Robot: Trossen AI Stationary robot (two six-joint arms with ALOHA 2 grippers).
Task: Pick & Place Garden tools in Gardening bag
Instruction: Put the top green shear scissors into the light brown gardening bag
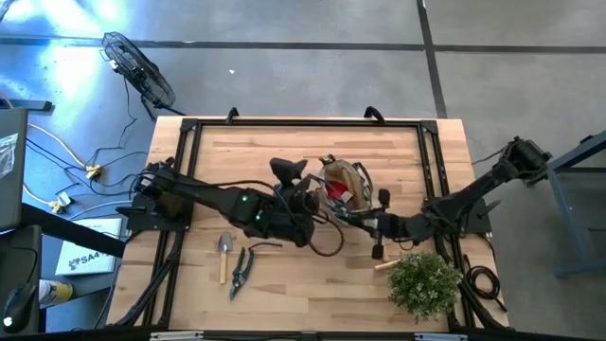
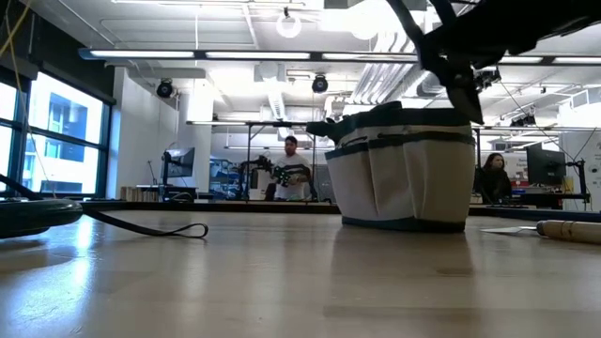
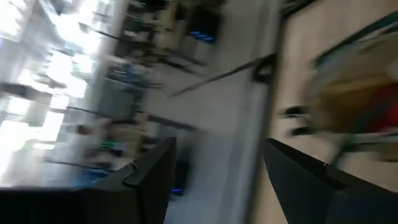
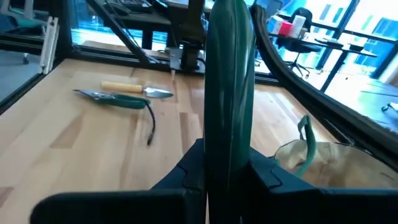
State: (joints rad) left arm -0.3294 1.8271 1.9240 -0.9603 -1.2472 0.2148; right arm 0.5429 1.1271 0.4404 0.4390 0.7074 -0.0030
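Note:
The gardening bag [image 1: 348,182] stands on its flat bottom at the table's middle, with a red glove [image 1: 333,192] inside; the low view shows its pale pocketed wall [image 2: 404,174]. My right gripper [image 4: 227,158] is shut on a glossy dark green tool handle [image 4: 229,81], by its look pruning shears, just near of the bag [image 4: 323,155]. My left gripper [image 3: 219,149] is open with nothing between its fingers, raised at the bag's left side [image 1: 301,192]. A trowel [image 1: 224,252] and green-handled shears [image 1: 239,273] lie flat on the table at the near left. My right gripper pinches the dark green handle [image 4: 227,134] between its two fingers. The fingers come nearly level from the table's right side, and the handle runs on forward past the fingertips. It is lifted clear of the table.
A bushy green plant [image 1: 423,282] stands at the near right, with a pale wooden handle [image 1: 383,264] lying beside it. A dark cable loop [image 1: 327,242] hangs from my left arm near of the bag. Black frame rails [image 1: 180,180] border the tabletop. Bare wood lies at the far left.

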